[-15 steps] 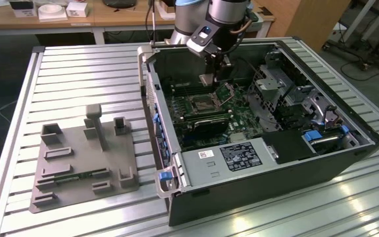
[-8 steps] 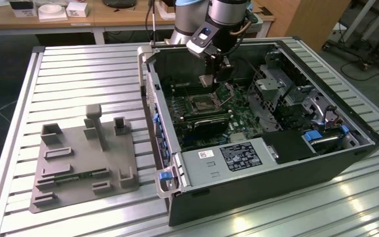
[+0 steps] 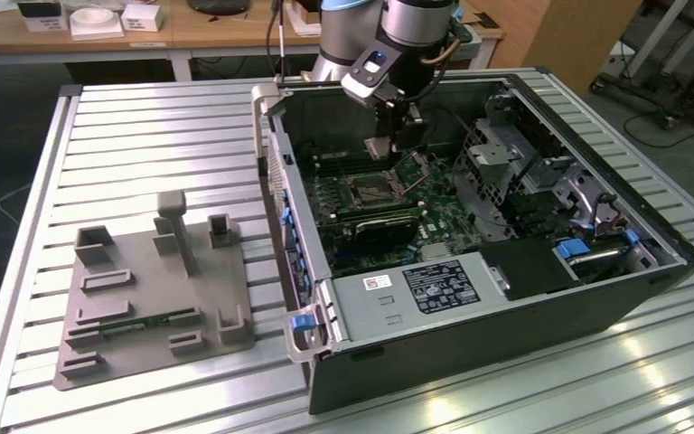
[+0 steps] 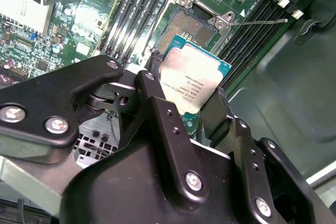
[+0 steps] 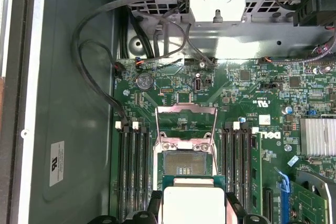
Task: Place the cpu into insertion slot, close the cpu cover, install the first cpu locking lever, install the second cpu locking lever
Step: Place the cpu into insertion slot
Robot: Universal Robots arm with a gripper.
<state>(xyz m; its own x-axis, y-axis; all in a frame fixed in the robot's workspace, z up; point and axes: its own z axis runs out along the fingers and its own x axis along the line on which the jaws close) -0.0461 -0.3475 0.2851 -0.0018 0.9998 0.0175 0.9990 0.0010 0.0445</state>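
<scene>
A black open-sided computer case [image 3: 504, 362] lies on a slatted aluminium bench [image 3: 142, 127], with a grey moulded plastic fixture tray [image 3: 142, 298] beside it on the exterior view's left. The arm reaches down into the case, and its gripper [image 3: 386, 145] hangs over the green motherboard [image 5: 173, 85].

In the second wrist view the black fingers [image 4: 163, 114] are pinching the cpu [image 4: 191, 80], a small flat square chip with a pale silvery-beige metal top and a green rim, by two opposite edges. The chip is tilted and held clear of the board.

In the first wrist view the cpu [image 5: 194, 203] sits between the fingertips just beside the square insertion slot [image 5: 185, 162], which lies bare with its contact field exposed. The cpu cover [image 5: 186, 108], a thin silvery metal frame with an open centre, is swung back from the slot on its hinge. A thin metal rod [image 4: 257, 22] juts out from one corner of the slot's frame.
</scene>
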